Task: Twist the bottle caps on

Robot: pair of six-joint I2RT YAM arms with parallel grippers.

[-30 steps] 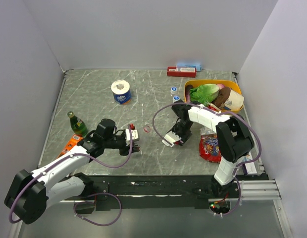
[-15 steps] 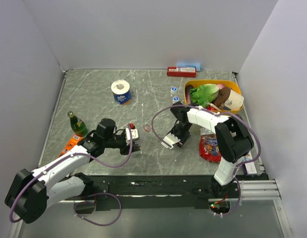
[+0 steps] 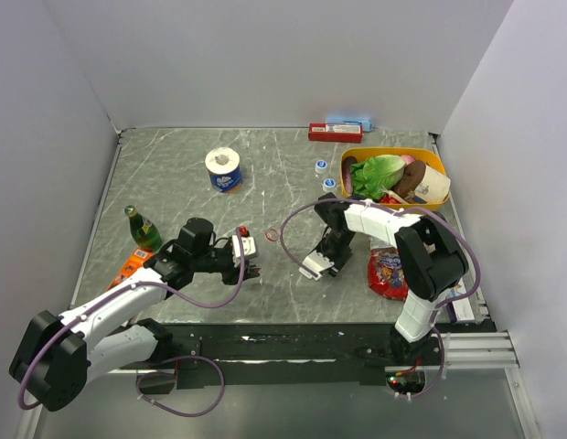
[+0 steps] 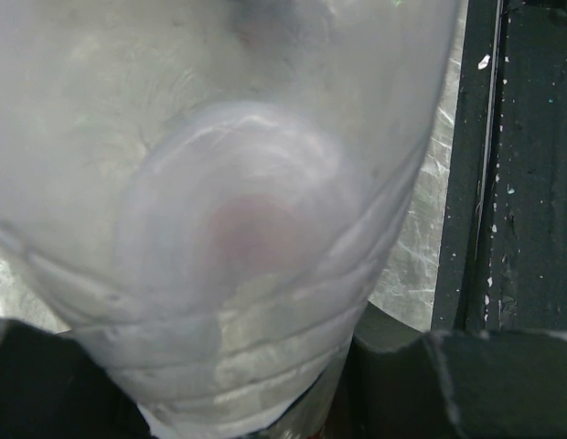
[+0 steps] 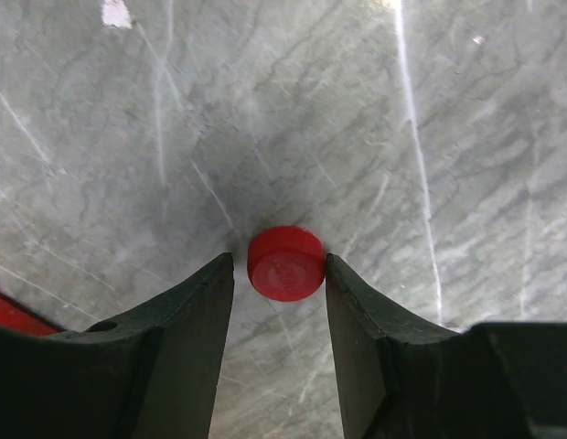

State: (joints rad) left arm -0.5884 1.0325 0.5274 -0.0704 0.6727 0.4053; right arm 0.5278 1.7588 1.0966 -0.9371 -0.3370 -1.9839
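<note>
The red cap (image 5: 285, 263) stands between the right fingers (image 5: 187, 320), which are closed to just about its width. A dark sliver is seen at its left edge. The veined grey counter (image 5: 430, 110) is seen behind it. From above, this arm is bent low, right of the counter's middle.

The clear bottle (image 3: 248, 245) is held by the left fingers (image 4: 402, 384), well apart from the cap and to its left. In the left wrist view nearly the whole frame is filled by the bottle's ribbed, rounded body, and a reddish blur is seen through it. The fingers are shown only as dark shapes at the bottom corners, pressed against either side of it.

A small pink ring (image 3: 272, 236) lies on the counter between the bottle and the right arm, and a purple cable (image 3: 293, 212) is looped over that stretch.

Two blue caps (image 3: 321, 166) are set farther back, the nearer one (image 3: 328, 183) just beside a yellow tray (image 3: 393, 150) in which a lettuce (image 3: 379, 171) and other food are piled. A red snack bag (image 3: 389, 271) lies beside the right arm. A paper roll (image 3: 223, 169), a green glass bottle (image 3: 143, 229), an orange packet (image 3: 130, 264) and a red box (image 3: 336, 133) are spread around the rest of the counter.
</note>
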